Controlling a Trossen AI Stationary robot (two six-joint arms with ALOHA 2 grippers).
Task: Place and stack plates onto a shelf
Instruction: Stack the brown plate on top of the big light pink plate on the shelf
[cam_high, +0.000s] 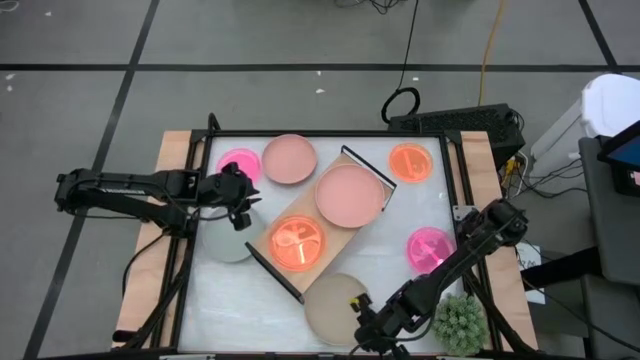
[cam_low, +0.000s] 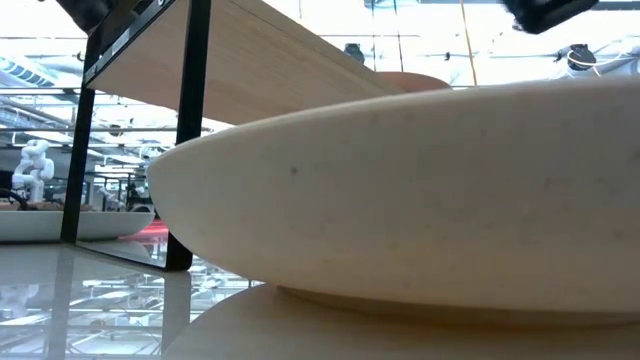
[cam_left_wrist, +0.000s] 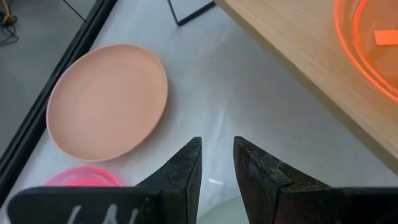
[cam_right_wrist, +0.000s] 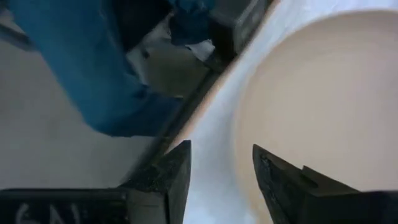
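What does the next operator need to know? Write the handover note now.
Left hand: well above the table near the grey plate, empty.
Right hand: open, beside the beige plate rim.
Done: big pink plate and orange plate lie on the shelf.
Left: grey, beige, smaller pink plate, neon pink plates and second orange plate, all on the table.

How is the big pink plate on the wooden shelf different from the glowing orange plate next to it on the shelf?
The pink plate is bigger; the orange plate is smaller. The pink plate is dull and solid, while the orange plate is see-through and glows. The pink plate sits at the shelf's far end, the orange plate nearer the front end. Both are round and lie flat on the shelf.
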